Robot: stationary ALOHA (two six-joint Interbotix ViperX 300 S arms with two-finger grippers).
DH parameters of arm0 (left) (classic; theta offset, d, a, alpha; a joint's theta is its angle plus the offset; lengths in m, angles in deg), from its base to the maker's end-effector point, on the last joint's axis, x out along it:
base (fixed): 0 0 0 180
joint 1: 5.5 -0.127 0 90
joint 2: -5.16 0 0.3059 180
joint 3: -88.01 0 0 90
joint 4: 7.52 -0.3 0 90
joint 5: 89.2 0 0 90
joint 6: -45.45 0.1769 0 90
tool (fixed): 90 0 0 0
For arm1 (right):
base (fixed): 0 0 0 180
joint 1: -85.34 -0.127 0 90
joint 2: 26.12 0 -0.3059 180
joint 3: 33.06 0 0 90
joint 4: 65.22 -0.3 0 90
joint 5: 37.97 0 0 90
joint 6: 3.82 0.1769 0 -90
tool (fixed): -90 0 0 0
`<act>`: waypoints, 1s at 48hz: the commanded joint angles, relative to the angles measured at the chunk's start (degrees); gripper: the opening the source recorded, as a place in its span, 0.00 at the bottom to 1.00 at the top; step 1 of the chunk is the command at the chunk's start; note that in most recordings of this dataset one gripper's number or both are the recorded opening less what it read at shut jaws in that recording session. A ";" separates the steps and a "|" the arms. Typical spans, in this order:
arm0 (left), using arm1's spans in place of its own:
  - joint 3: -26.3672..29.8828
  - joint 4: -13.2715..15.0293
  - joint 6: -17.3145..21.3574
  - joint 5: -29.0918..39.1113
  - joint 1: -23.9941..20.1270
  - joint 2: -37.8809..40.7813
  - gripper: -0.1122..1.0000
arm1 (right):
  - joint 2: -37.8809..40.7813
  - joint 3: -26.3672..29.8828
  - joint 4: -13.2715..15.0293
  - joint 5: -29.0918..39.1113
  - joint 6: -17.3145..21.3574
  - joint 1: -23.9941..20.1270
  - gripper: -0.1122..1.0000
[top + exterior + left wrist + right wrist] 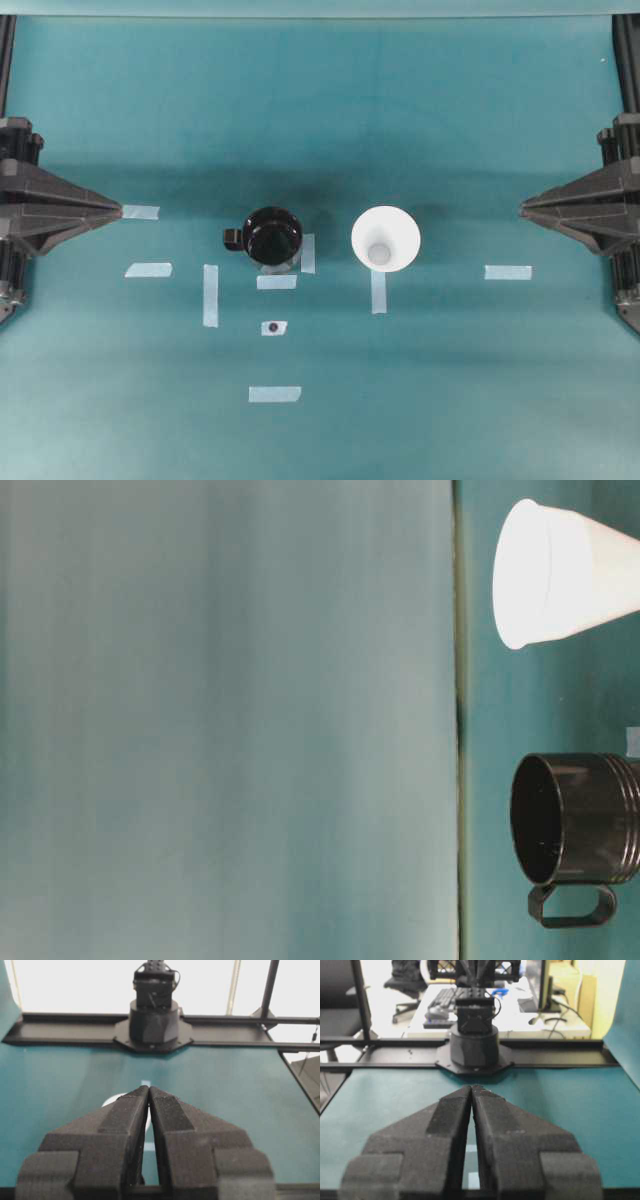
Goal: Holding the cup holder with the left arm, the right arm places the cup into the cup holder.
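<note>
Overhead: cup holder (272, 238) upright mid-worktop (450, 380); cup (386, 239) just right of it, apart, rim up. Both arms well clear at either edge. Left wrist: left pincer (149, 1091) tips closed, empty. Right wrist: right pincer (471, 1090) likewise.

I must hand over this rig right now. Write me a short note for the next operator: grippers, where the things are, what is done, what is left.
Left gripper: shut, holds nothing, parked at the left edge of the table.
Right gripper: shut, holds nothing, parked at the right edge.
Cup holder: upright at mid-table, its side tab toward the left arm.
Cup: upright beside the holder on the right-arm side, not touching it.
Done: nothing yet.
Left: left gripper grips the holder; right gripper picks up the cup and sets it into the holder.
</note>
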 commanded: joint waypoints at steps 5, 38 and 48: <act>2.20 -0.53 -2.64 -0.53 -0.26 1.23 0.17 | 1.32 0.88 -2.64 -2.55 1.85 0.00 0.26; 9.14 -0.53 -3.69 9.84 -0.35 13.01 0.13 | 6.86 6.59 -4.92 15.12 12.39 2.46 0.12; 12.92 -0.79 -2.99 16.88 -1.14 17.14 0.13 | 11.51 10.37 -4.83 23.82 12.30 4.04 0.12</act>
